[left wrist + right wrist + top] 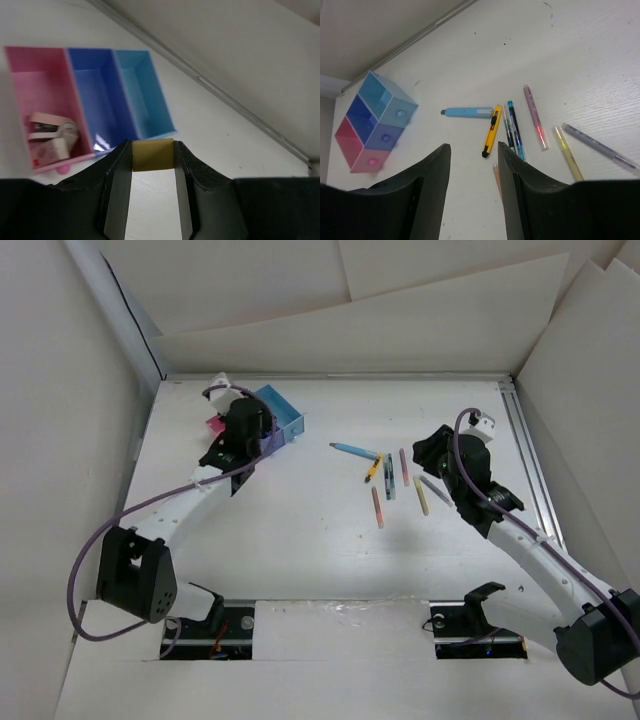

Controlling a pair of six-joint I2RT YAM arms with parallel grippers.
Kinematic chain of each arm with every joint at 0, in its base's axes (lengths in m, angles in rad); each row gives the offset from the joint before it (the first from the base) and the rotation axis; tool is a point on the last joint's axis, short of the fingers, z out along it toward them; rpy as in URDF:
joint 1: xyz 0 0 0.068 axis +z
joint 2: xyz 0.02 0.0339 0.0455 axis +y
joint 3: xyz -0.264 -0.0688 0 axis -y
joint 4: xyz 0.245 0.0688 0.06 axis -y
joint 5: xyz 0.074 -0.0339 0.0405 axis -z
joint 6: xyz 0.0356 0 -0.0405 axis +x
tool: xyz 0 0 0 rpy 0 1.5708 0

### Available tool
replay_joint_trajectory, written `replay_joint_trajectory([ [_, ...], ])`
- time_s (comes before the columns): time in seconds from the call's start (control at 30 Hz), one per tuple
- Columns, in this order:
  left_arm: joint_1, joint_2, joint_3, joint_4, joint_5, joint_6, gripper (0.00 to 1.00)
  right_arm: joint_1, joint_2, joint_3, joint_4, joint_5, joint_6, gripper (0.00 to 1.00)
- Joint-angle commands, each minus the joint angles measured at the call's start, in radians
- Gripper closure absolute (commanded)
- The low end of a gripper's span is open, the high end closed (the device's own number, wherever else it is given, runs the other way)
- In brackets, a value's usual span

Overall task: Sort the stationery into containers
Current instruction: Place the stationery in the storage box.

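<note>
White tabletop (300, 560), boxed in by pale boards, fills every view. Loose stationery lies just ahead of the right gripper (473, 147). A light blue pen (467, 112) lies crosswise, farthest out. A yellow and black cutter (491, 131) points back toward the gap between the fingers. Two teal pens (515, 131) lie side by side just beyond the finger on the view's right. A pink pen (536, 117), a yellow highlighter (568, 160) and a lilac pen (600, 147) fan farther out to that side. A peach stick (496, 175) shows beside the same finger, partly hidden. This gripper hovers above the table, fingers spread, nothing between them.

The left gripper (153, 145) pinches a small mustard-yellow block (153, 156) between its tips. Just beyond those tips stand three joined containers in a row: a pink bin (40, 90), a dark blue bin (97, 100) and a light blue bin (145, 100). The block sits closest to the near walls of the two blue ones. The pink bin holds a few small pale pieces (50, 137).

The left arm (190, 490) stretches forward from its base toward the table's far left corner. The right arm (530, 550) rises from its base and bends inward, wrist tipped down over the pens. The table's far edge strip (225, 95) runs close behind the bins. A metal rail (530, 460) runs along the table's side just outside the right gripper. A broad stretch of open table lies between the two grippers and back toward both bases.
</note>
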Motion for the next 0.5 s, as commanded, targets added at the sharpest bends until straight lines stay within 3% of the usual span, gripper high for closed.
replay_joint_trajectory([
  [0.0, 0.141, -0.005, -0.080, 0.017, 0.072, -0.086, 0.82, 0.019, -0.022, 0.002, 0.047, -0.006, -0.017, 0.51],
  [0.47, 0.197, 0.254, 0.124, -0.170, -0.159, -0.082, 0.81, 0.059, 0.005, 0.011, 0.047, 0.011, -0.037, 0.51],
])
